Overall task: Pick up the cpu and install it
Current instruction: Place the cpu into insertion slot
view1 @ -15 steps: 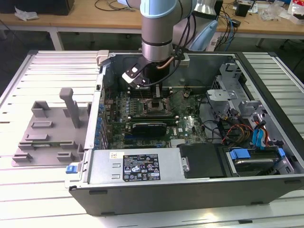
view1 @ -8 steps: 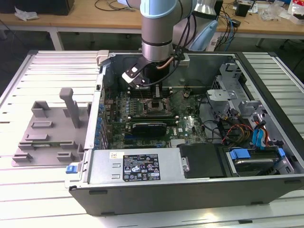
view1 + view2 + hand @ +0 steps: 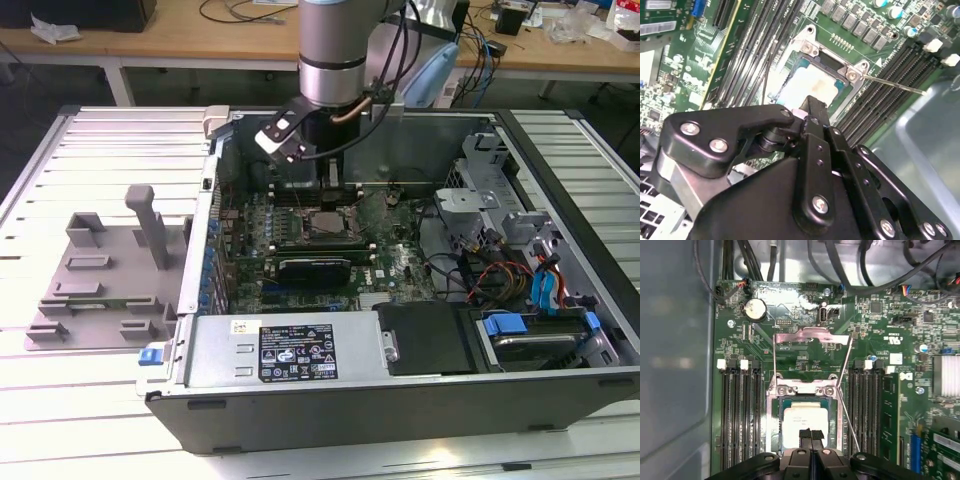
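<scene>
the cpu (image 3: 804, 421) was a small flat square chip with a pale silver-grey metal top and a thin darker rim. it lay flat, top side up, inside the square socket (image 3: 805, 389) on the green motherboard (image 3: 875, 325), with its edges parallel to the socket frame. the metal load plate (image 3: 811, 338) stood raised, so the top of the chip was uncovered. in the second wrist view the cpu (image 3: 812, 84) looked bright and a little reflecting. in the exterior view it (image 3: 328, 225) showed as a small grey square near the middle of the board. the gripper (image 3: 811, 435) hid part of one edge.
</scene>
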Robot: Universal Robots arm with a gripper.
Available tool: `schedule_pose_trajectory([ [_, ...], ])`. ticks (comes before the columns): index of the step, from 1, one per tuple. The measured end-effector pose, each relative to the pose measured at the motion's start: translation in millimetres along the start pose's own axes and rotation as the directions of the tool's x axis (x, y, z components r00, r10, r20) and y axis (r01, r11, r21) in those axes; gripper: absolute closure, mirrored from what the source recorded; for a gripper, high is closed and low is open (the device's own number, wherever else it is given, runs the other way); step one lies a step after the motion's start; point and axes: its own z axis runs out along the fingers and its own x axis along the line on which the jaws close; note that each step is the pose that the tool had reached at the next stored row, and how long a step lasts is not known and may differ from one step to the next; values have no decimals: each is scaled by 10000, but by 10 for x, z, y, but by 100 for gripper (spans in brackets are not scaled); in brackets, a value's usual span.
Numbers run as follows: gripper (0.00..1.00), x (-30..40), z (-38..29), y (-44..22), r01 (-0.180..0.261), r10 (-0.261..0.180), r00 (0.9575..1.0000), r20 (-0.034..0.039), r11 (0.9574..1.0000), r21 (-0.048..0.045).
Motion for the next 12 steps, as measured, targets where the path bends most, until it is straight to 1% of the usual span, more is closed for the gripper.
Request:
schedule_pose_trajectory([
  [1,89,-2,-22,1,1,-1,10000,0,10000,0],
  [2,89,-1,-24,1,1,-1,10000,-2,10000,-2],
  [5,89,-2,-24,23,1,-1,10000,1,10000,0],
  [12,89,-2,-24,32,0,0,10000,0,10000,1],
])
